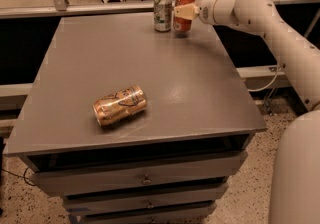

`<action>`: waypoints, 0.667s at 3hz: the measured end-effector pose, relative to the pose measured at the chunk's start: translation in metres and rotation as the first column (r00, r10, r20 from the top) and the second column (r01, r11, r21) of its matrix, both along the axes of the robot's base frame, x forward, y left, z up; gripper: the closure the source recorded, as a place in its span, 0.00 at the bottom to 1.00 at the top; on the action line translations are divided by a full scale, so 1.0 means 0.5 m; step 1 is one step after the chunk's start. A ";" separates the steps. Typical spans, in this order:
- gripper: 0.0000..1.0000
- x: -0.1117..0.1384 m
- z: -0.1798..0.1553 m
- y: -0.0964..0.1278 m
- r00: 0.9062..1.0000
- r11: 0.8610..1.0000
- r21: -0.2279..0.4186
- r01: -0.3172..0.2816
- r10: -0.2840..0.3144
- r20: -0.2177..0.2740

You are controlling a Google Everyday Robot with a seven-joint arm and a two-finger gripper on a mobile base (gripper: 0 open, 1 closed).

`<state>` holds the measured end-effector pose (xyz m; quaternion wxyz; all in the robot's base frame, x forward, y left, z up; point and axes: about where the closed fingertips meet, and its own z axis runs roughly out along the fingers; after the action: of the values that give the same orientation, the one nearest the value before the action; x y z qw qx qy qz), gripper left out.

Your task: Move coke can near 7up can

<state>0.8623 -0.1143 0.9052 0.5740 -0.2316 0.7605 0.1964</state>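
1. Hand is at the far edge of the grey surface, with the arm coming in from the right of the camera view. It's opening around the red coke can with white script and silver top; one cream finger crosses its front.
2. Red coke can is upright, long axis vertical. Base is at or just above the surface; can't tell which.
3. Key relation: the pale green-and-white 7up can with silver top stands upright just beside it, on the side away from the arm. Can't tell if they touch.
4. My read: placement is basically done. You need to finish the release straight, then retreat rightward, away from both cans.
5. Gold-orange can lies on its side near the front, well apart.
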 end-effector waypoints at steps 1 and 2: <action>0.37 0.005 -0.012 0.015 1.000 1.000 0.006 -0.030 0.030 -0.001; 0.13 0.008 -0.021 0.029 0.999 0.999 0.012 -0.051 0.051 0.000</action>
<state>0.8664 -0.1000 0.8945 0.5699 -0.2477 0.7533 0.2155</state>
